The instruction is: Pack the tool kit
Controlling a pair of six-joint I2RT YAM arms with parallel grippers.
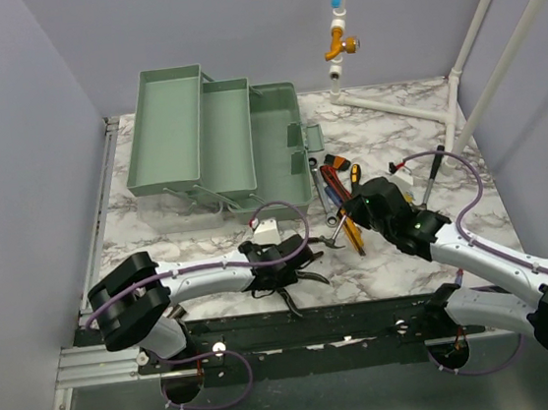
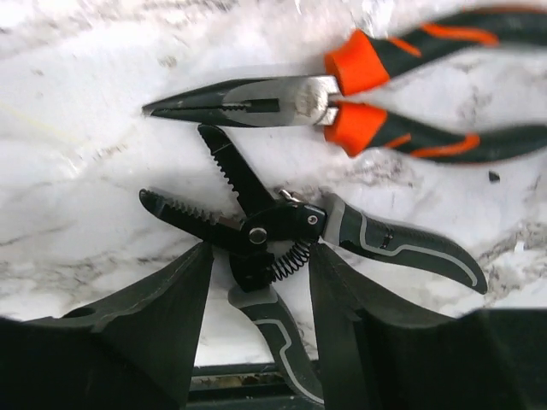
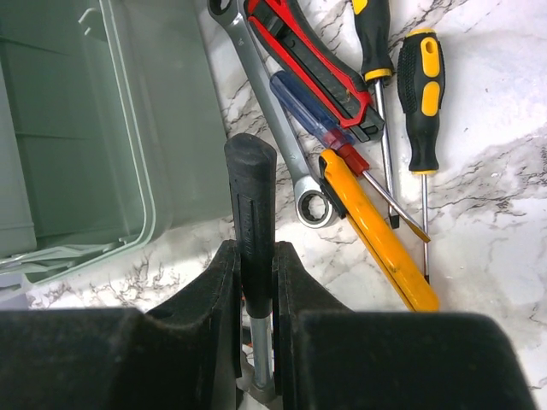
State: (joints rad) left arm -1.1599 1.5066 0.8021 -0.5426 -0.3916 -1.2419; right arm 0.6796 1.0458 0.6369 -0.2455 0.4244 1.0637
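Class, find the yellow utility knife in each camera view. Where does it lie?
Top external: yellow utility knife, just right of centre.
Left wrist: not in view.
Right wrist: centre-right, lying diagonally.
Shared landmark: marble table, seen in all three views.

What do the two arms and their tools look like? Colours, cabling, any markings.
The left arm and right arm have white links with bulky black joint housings. A thin purple cable loops loosely along each. Small green lights glow on the right arm's black wrist. The left tool and right tool have matte black fingers, broad-based and tapering. No lettering is legible.
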